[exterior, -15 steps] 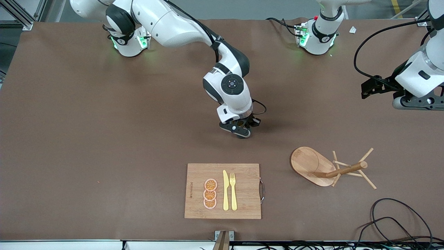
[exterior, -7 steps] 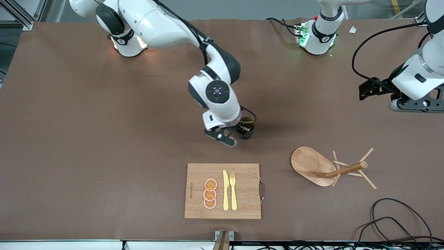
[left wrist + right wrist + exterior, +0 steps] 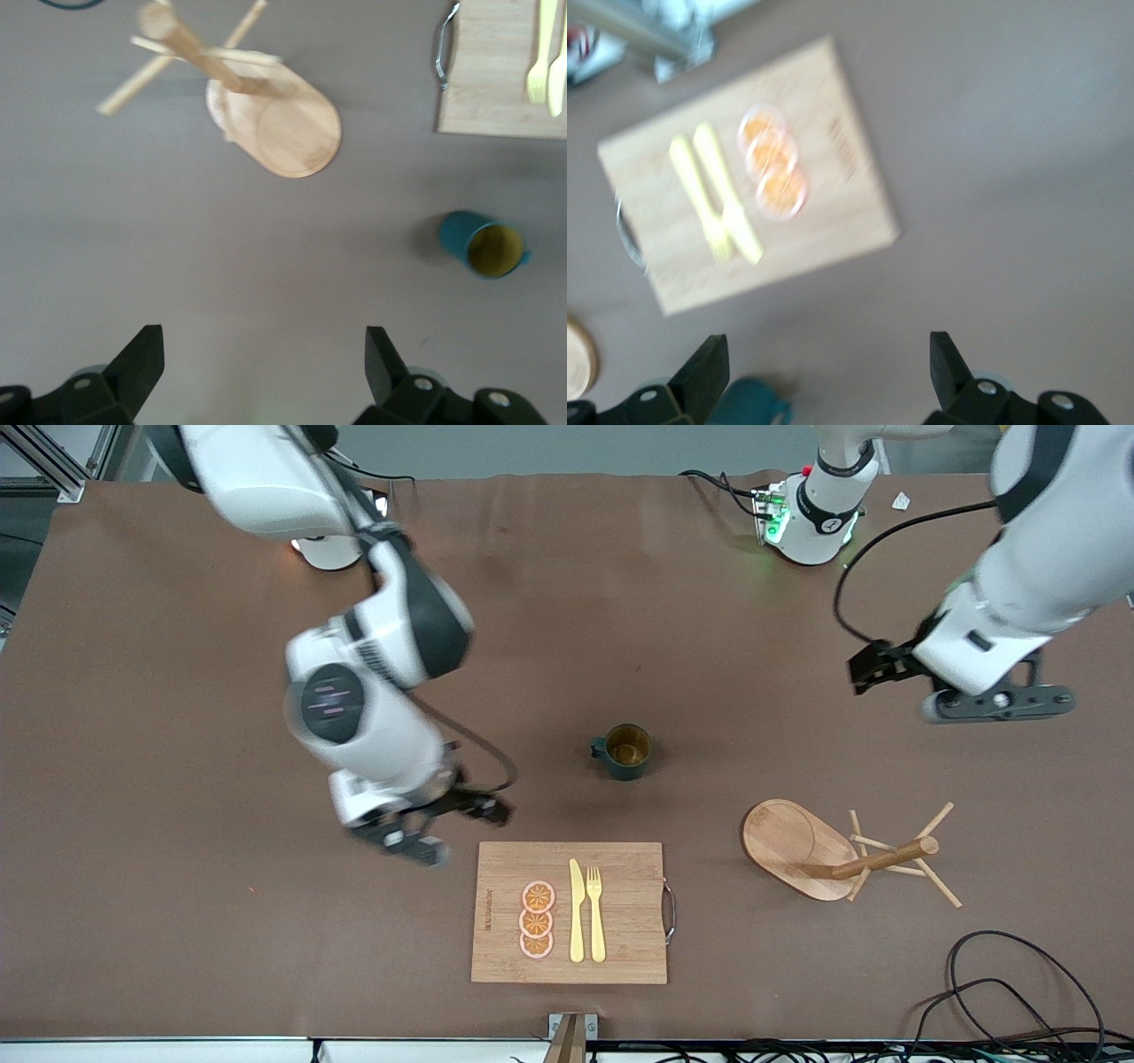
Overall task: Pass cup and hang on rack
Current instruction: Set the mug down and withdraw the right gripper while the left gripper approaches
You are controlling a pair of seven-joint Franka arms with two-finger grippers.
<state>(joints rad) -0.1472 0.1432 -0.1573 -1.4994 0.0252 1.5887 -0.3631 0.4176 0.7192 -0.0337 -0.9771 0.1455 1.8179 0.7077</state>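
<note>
Brown tabletop [image 3: 177,921] bears upright cup [image 3: 624,751]; left gripper [image 3: 262,363], right gripper [image 3: 824,372] fingers spread, empty.

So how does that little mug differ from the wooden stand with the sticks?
The mug is dark teal-green with a yellowish-brown inside; the mug tree is pale wood throughout. The mug stands upright on the table, mouth up, and the mug tree also stands upright, its post rising from its base. The mug is the smaller, and sits farther from the front camera. Both rest on the brown table, and neither robot hand touches them.
</note>
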